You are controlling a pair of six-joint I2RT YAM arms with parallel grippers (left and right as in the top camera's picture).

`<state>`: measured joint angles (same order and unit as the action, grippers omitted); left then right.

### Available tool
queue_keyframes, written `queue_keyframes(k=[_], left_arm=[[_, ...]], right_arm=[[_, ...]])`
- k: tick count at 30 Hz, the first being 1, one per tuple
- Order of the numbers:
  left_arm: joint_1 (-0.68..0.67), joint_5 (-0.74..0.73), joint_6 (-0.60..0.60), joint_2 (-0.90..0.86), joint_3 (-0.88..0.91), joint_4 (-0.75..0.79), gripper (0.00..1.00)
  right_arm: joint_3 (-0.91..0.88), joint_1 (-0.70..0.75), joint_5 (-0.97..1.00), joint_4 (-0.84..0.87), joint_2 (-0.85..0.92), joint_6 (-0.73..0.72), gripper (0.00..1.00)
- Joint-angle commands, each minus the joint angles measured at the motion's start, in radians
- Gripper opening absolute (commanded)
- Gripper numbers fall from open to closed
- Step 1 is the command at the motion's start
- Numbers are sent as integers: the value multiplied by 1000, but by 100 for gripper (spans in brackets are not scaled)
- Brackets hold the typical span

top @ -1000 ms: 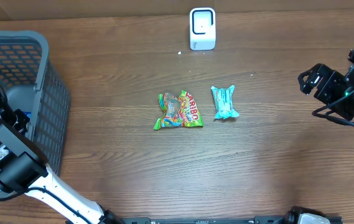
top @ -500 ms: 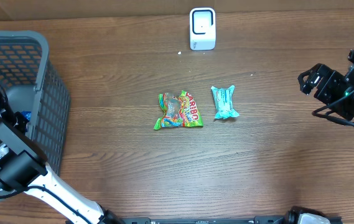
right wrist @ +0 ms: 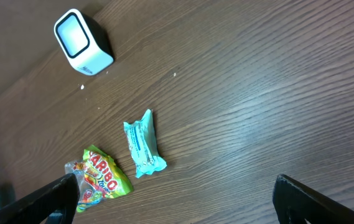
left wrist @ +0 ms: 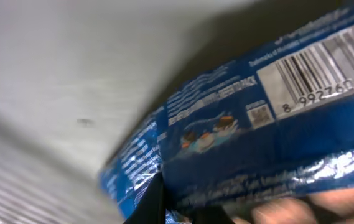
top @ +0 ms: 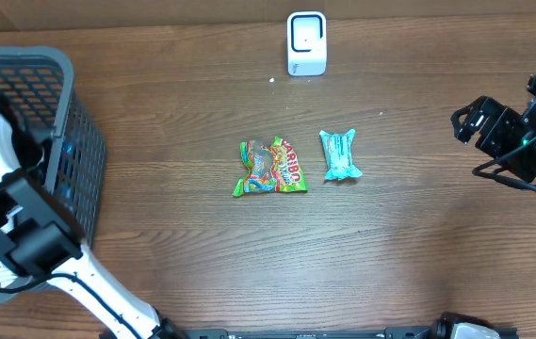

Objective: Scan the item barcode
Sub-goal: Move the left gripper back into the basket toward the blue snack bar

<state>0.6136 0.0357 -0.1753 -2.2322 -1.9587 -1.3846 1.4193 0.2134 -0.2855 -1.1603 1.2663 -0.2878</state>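
Overhead cam: left arm [top: 4, 160] hangs over the grey basket [top: 72, 113] at the desk's [top: 202, 254] left edge. Its tip is down inside, hidden by arm & mesh.

Left wrist cam, v. close & blurry: left pincer [left wrist: 183, 211] is clamped together on a blue pack [left wrist: 245, 130], gripping it along the lower edge. A dark finger [left wrist: 155, 202] shows at frame bottom, pressed against the foil. Pack fills most of the view, tilted, w/ pale basket floor behind it. Its barcode [left wrist: 316, 68] is on the side facing the cam, at the top right, partly cut off by the frame.

So the pack is in the basket area, well apart from the white scanner [top: 306, 42], which stands at the desk's far edge.

Mid-desk: Haribo bag [top: 272, 167] w/ teal bar [top: 339, 154] just beside it, not touching, both lying flat.

Right pincer [top: 470, 122] sits at the right edge, jaws wide apart, above bare desk, well away from bag & bar.
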Motion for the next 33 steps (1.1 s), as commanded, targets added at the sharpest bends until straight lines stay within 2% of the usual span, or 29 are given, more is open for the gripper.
queue_keyframes(k=[1, 8, 15, 20, 24, 25, 29, 33], left_arm=[[-43, -89, 14, 131, -140, -33, 4], [-115, -77, -66, 353, -322, -63, 4], [-230, -77, -186, 568, -345, -88, 4], [-356, -67, -214, 600, -344, -169, 4], [-394, 89, -231, 582, -324, -193, 4], [-388, 99, -232, 576, -319, -193, 6], [-343, 90, -228, 560, -319, -195, 38], [-278, 67, -194, 560, -319, -188, 63]], right_arm=[[21, -6, -9, 7, -2, 3, 100], [21, -6, -9, 6, -2, 3, 100], [21, -6, -8, 2, -2, 3, 100], [21, -6, -8, -2, -2, 3, 100], [21, -6, -8, -5, -2, 3, 100], [21, -6, -8, -5, -2, 3, 100], [21, -6, -8, -5, -2, 3, 100], [21, -6, -8, -5, -2, 3, 100]])
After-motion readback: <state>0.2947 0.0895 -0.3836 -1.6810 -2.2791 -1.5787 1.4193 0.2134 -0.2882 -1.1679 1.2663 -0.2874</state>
